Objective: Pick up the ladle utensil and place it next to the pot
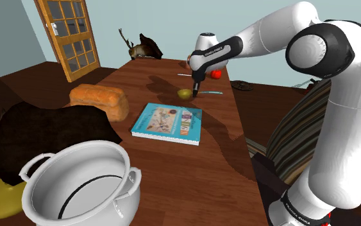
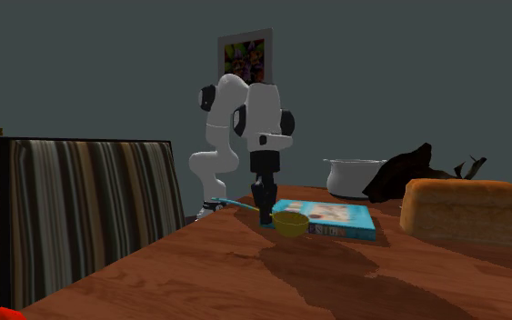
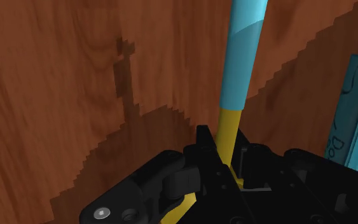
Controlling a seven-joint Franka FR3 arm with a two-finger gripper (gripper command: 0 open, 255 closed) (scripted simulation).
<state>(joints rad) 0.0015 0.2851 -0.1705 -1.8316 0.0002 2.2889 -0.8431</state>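
The ladle has a yellow bowl (image 1: 184, 94) and a light blue handle (image 1: 215, 92), and it lies on the brown wooden table (image 1: 172, 167) beyond the book. My black gripper (image 1: 197, 91) points straight down and is shut on the ladle's yellow stem (image 3: 228, 130), just behind the bowl. In the wrist view the fingers (image 3: 204, 151) clasp that stem, and the blue handle (image 3: 241, 57) runs away from them. From the second exterior view the gripper (image 2: 265, 216) stands beside the bowl (image 2: 290, 223). I cannot tell whether the ladle is off the wood. The grey pot (image 1: 83, 186) stands at the near end.
A blue book (image 1: 167, 124) lies between ladle and pot. A loaf of bread (image 1: 99, 99) and a black cloth (image 1: 44, 138) occupy the shoulder view's left side. A red item (image 1: 216, 74) sits behind the gripper. A striped chair (image 2: 81, 218) stands at the table's edge.
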